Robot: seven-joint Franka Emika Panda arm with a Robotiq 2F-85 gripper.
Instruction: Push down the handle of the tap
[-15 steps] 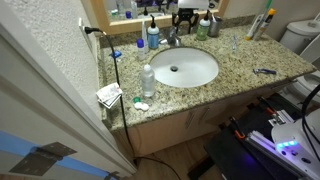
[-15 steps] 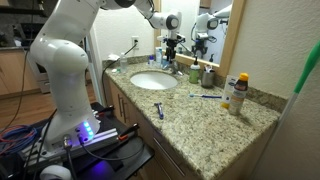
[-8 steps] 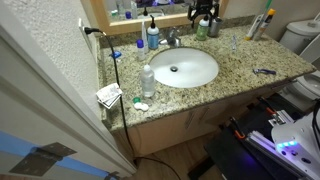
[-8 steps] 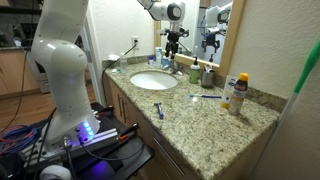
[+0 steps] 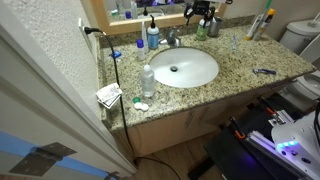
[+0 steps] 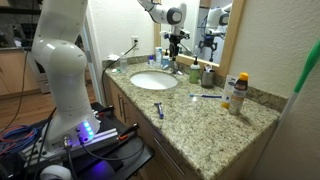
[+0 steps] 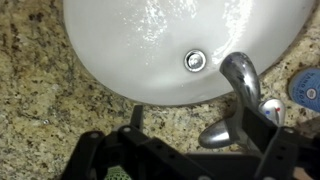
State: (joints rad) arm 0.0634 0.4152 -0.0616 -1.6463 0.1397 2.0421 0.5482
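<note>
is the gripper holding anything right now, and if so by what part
Nothing is held. In the wrist view the gripper is open above the tap, its jaws apart and not closed on the handle.

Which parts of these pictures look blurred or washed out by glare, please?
Wrist view: the white oval basin glares near the top, the dark gripper is blurred close to the lens, the small chrome tap shows bright reflections. In an exterior view, the pale door frame in front is out of focus.
</note>
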